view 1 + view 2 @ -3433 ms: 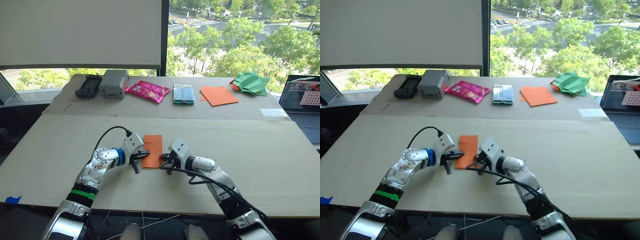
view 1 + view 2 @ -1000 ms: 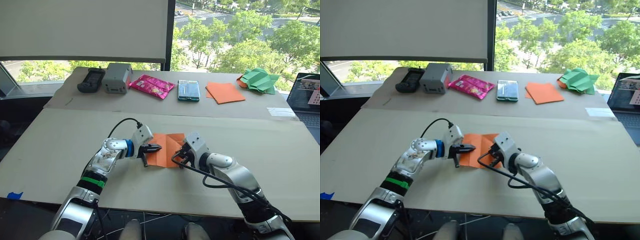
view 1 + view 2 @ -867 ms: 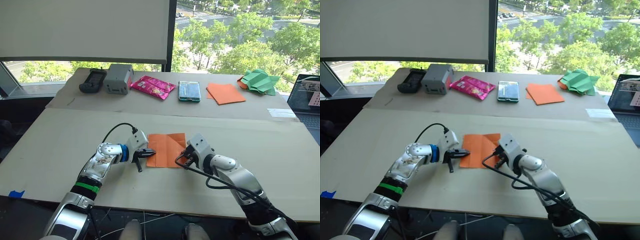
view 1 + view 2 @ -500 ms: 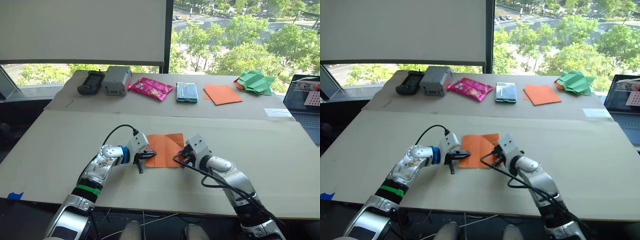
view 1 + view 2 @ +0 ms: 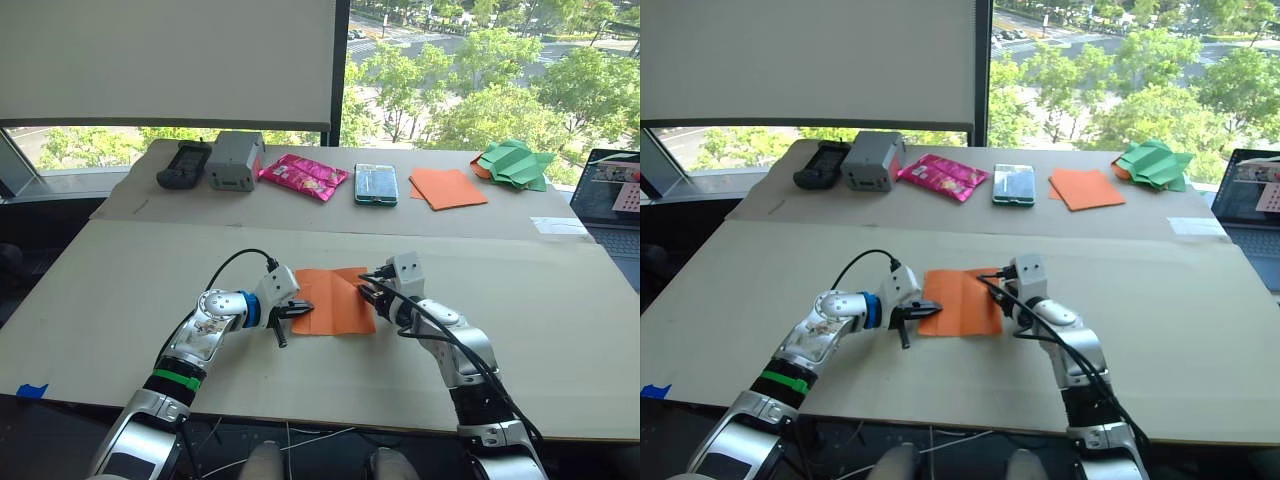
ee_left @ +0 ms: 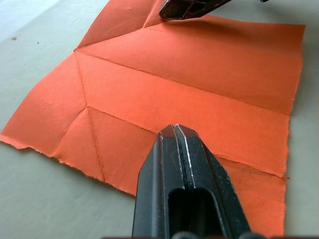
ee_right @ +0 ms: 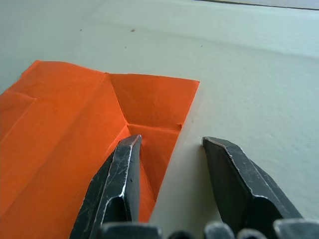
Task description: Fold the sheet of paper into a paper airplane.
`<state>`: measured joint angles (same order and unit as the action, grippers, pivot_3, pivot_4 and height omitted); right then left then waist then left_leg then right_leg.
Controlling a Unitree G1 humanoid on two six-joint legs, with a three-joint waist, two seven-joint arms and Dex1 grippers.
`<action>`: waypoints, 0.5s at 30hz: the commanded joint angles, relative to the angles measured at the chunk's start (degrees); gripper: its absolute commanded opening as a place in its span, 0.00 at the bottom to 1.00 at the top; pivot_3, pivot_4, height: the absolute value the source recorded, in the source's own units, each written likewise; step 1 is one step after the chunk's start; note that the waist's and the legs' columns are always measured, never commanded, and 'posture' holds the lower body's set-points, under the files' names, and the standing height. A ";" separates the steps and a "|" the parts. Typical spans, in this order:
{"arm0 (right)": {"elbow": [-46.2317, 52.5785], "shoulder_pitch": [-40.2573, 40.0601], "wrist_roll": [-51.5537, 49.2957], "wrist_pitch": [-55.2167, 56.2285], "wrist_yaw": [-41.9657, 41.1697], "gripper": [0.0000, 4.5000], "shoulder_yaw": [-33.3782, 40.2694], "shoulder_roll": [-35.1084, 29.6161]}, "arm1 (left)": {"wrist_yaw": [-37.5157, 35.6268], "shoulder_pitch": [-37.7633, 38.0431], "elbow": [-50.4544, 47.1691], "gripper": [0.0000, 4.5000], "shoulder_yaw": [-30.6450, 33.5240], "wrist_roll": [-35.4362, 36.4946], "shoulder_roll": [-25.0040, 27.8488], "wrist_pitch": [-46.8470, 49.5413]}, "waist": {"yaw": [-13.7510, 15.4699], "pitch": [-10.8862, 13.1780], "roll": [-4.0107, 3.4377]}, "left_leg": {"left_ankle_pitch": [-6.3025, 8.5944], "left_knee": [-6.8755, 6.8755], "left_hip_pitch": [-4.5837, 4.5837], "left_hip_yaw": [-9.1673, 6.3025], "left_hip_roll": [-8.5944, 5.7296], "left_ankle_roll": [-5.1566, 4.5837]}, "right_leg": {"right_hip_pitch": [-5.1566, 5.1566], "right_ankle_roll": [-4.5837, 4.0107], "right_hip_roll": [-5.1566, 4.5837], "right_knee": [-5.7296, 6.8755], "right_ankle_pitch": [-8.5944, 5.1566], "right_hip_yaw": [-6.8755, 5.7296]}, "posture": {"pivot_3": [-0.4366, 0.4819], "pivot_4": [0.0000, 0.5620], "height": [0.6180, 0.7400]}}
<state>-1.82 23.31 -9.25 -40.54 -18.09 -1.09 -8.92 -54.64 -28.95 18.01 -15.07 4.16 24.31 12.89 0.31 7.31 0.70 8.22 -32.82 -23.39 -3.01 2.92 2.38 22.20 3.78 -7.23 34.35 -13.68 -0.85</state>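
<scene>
- Left gripper (image 6: 175, 130) fingers are pressed together on the creased sheet of paper (image 5: 334, 300) at its 9 o'clock edge.
- Right gripper (image 7: 168, 142) is spread, straddling the 3 o'clock edge.
- Paper is laid flat mid-table (image 5: 560, 300).

No readable text, labels, brands or numbers anywhere. Print on the pink packet (image 5: 303, 175) at twelve o'clock was too small to make out.

Head stereo overlooks the table (image 5: 120, 290); wrist views sit close above it.
</scene>
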 commanded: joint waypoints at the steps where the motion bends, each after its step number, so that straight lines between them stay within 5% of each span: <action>1: 0.77 0.64 -0.71 1.05 -0.65 0.49 -0.36 0.27 | -0.01 0.60 -0.37 0.00 -0.86 -1.37 0.47 0.85 | -0.02 0.00 -0.02 | 0.00 0.00 0.00 0.00 0.00 0.00 | 0.00 0.00 0.00 0.00 0.00 0.00 | 0.48 0.27 0.69; 5: 0.62 0.52 -1.03 1.29 -0.71 0.32 -0.08 0.77 | 0.00 0.71 -0.60 0.00 -0.63 -1.24 0.70 1.04 | -0.09 0.01 -0.04 | 0.00 0.00 -0.01 0.00 0.00 -0.01 | 0.01 0.00 0.00 0.02 0.00 0.00 | 0.48 0.27 0.69; 9: 0.73 0.69 -1.75 1.62 -0.72 0.00 0.49 1.25 | 0.00 0.90 -0.91 0.00 -0.50 -1.20 0.92 1.24 | -0.17 0.02 -0.05 | -0.01 0.00 -0.02 0.00 0.00 -0.01 | 0.03 0.00 0.00 0.03 0.00 0.00 | 0.48 0.27 0.69; 15: 3.11 -0.27 -1.83 2.30 -2.28 0.00 -1.10 0.58 | 0.08 1.08 -1.67 0.00 -0.08 -0.96 1.35 1.88 | -0.39 0.02 -0.05 | -0.01 0.00 -0.02 -0.01 0.00 -0.01 | 0.03 0.00 0.00 0.05 0.00 0.01 | 0.48 0.27 0.69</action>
<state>-1.90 23.26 -10.34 -39.96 -19.19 -1.48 -7.94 -54.60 -28.58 16.65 -14.97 4.14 24.90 13.89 -0.08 7.34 0.65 8.22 -32.82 -23.41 -3.01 2.92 2.37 22.23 3.78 -7.23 34.41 -13.68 -0.85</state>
